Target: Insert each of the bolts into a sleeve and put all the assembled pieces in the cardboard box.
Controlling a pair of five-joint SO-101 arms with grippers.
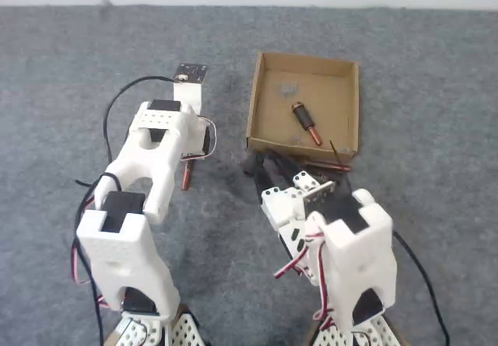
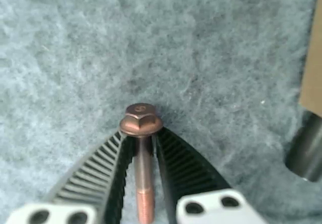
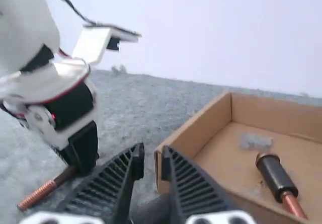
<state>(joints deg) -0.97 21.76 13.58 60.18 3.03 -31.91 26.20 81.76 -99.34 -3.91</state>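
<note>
My left gripper (image 2: 142,136) is shut on a copper bolt (image 2: 143,121), hex head past the fingertips and threaded shank running back between the ribbed pads. From above, this bolt (image 1: 187,176) hangs under the left gripper (image 1: 189,163), just over the carpet, left of the cardboard box (image 1: 302,145). My right gripper (image 3: 150,156) sits at the box's near left corner, its jaws close together with nothing between them. A dark sleeve (image 2: 307,148) appears beside the box edge. One bolt-in-sleeve piece (image 1: 305,122) lies inside the box.
Grey carpet covers the table. The box (image 3: 196,128) stands at the back right with low walls. The left arm's gripper (image 3: 80,148) and its bolt (image 3: 43,191) are close to my right gripper. A copper bolt lies along the box's front wall.
</note>
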